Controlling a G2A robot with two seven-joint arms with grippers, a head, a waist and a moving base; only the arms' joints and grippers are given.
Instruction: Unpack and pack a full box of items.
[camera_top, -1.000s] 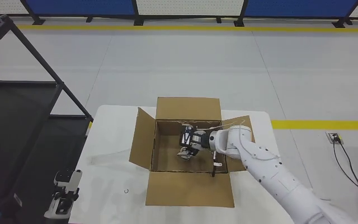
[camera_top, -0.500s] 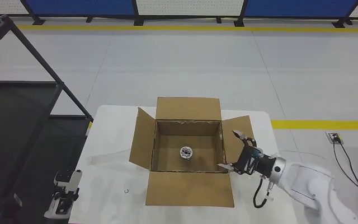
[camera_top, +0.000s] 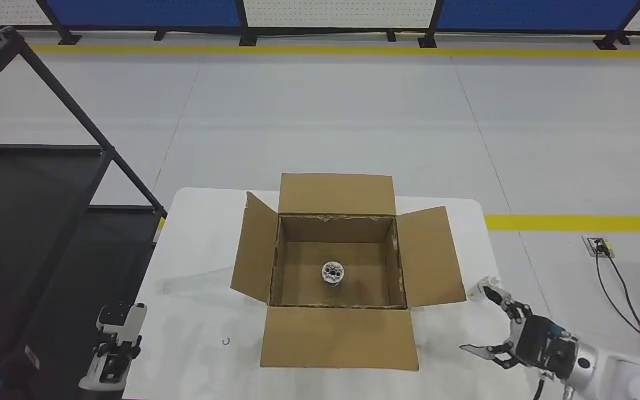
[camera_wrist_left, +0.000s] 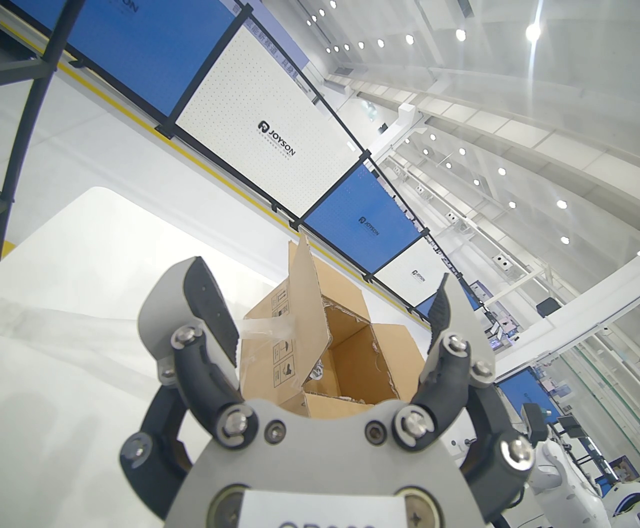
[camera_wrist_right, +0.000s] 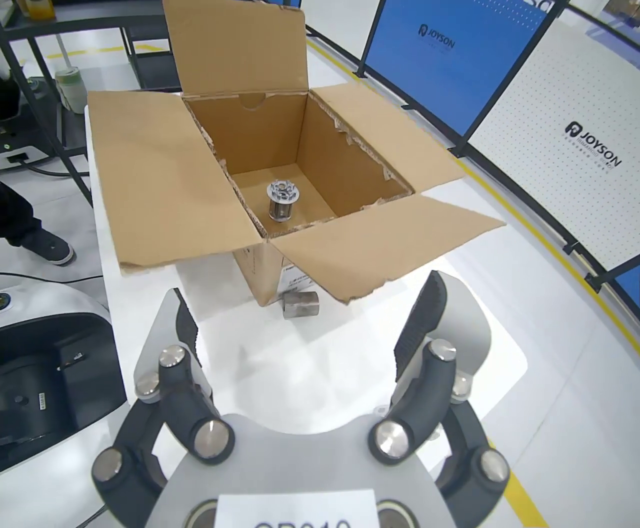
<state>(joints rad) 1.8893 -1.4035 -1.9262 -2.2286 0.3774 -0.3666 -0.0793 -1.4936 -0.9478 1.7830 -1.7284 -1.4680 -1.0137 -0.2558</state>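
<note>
An open cardboard box (camera_top: 340, 340) stands mid-table with all flaps spread. One metal part (camera_top: 333, 272) with a toothed top stands upright on the box floor (camera_wrist_right: 281, 197). My right gripper (camera_top: 478, 318) hangs past the table's near right corner, clear of the box's right flap, and it is open and empty (camera_wrist_right: 306, 287). In the left wrist view my left gripper (camera_wrist_left: 322, 280) is open with nothing in it, at the white table's left edge and facing the box (camera_wrist_left: 350, 350) from its left side.
A short metal cylinder (camera_wrist_right: 299, 305) lies on the table beside the box wall, under the flap nearest my right gripper. A small ring (camera_top: 228, 343) lies on the table near the front left flap. A black rack (camera_top: 60, 200) stands to the table's left.
My right gripper was down in the box at the metal part. It has drawn out over the right flap and back past the table's corner, leaving the part standing in the box.
</note>
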